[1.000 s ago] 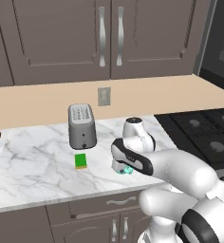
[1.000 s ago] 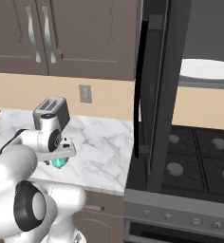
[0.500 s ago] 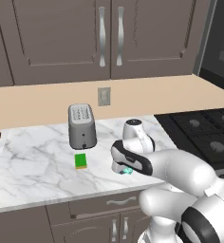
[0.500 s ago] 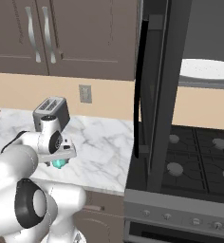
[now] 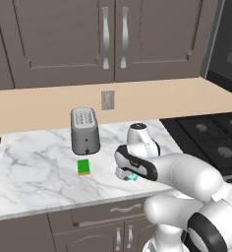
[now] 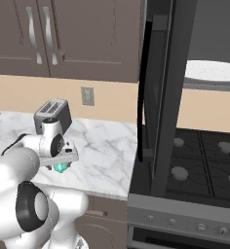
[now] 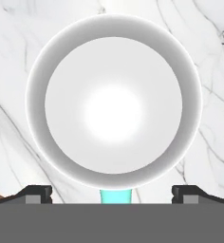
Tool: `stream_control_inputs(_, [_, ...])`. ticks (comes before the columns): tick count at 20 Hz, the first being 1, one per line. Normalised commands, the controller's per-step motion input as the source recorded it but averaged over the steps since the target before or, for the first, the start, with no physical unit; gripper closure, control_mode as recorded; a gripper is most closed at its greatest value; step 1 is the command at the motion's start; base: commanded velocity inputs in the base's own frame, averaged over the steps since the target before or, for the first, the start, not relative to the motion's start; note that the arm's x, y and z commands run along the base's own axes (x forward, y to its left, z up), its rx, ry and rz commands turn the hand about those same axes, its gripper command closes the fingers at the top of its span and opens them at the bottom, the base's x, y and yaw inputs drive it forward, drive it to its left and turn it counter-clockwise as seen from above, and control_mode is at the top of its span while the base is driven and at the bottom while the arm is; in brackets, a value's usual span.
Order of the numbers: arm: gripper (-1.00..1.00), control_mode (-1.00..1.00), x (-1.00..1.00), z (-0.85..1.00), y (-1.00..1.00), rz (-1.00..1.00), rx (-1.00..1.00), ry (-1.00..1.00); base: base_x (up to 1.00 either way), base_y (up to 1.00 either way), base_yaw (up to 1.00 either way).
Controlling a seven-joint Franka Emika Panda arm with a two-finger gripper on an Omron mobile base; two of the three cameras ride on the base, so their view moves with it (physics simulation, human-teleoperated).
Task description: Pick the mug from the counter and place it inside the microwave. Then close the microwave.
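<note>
Seen from the hand camera, the open-jawed hand (image 7: 112,192) looks straight down into the mug's (image 7: 113,102) white inside on the marble counter (image 7: 19,57), while the right base camera adds the microwave (image 6: 185,97) with its door ajar over the stovetop (image 6: 200,168).

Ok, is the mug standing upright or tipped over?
Upright. The hand view looks straight down into the mug: round rim, white inside, teal handle at the bottom edge, marble counter all around.

wall: dark brown upper cabinets (image 5: 88,44) with silver bar handles, 12 o'clock | backsplash: plain beige panel (image 5: 49,106), grey outlet plate (image 5: 107,100) | stove: black gas stovetop (image 5: 211,135), 3 o'clock | light: even, soft
</note>
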Motion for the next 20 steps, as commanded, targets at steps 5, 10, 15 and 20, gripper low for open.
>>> stream_control_inputs(5, [1.00,-1.00,0.00,0.00,0.00,0.00,0.00,0.00,0.00,0.00,0.00])
stream_control_inputs(10, [1.00,-1.00,0.00,0.00,0.00,0.00,0.00,0.00,0.00,0.00,0.00])
stream_control_inputs(15, [1.00,-1.00,0.00,0.00,0.00,0.00,0.00,0.00,0.00,0.00,0.00])
stream_control_inputs(20, [1.00,-1.00,0.00,0.12,0.00,-0.02,0.00,-0.01,0.00,0.00,0.00])
